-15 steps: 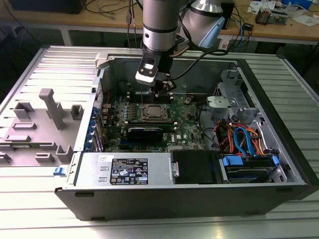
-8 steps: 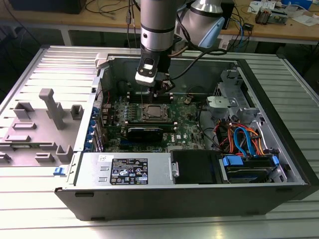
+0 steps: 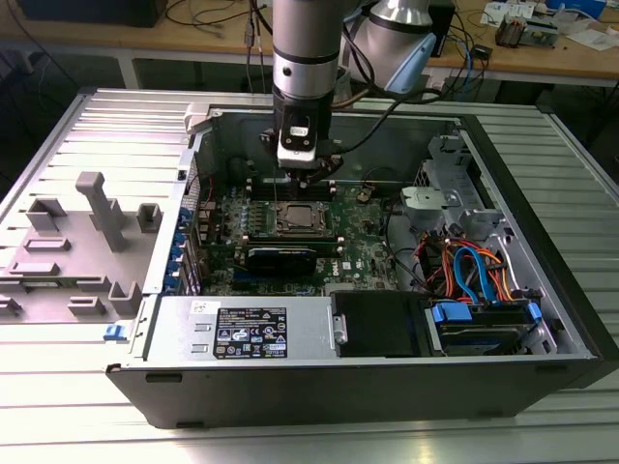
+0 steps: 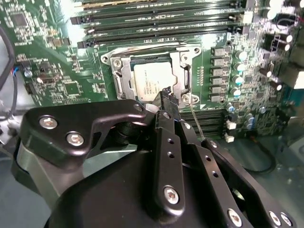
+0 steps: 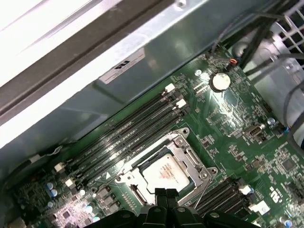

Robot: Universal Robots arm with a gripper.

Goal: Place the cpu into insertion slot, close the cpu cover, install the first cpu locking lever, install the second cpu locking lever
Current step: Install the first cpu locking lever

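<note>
The cpu (image 3: pixel 296 220) (image 4: pixel 151 80) (image 5: pixel 164 173) lies flat in its socket on the green motherboard, silver top showing. The cpu cover (image 4: pixel 124 76) (image 5: pixel 192 159), a silvery frame, lies down around the chip. My gripper (image 3: pixel 311 182) (image 4: pixel 167 95) (image 5: pixel 166 192) hangs just above the socket's edge, at one side of the chip, its black fingers pressed together and shut. I see nothing between them. A thin metal lever rod (image 4: pixel 196 123) slants up from the board beside the socket, close to the fingers.
Black memory slots (image 5: pixel 128 133) run along one side of the socket, near the case wall. The open case holds a power supply (image 3: pixel 242 333) in front and coloured cables (image 3: pixel 474 271) on the exterior view's right. A grey fixture with pegs (image 3: pixel 87 232) stands outside, on the left.
</note>
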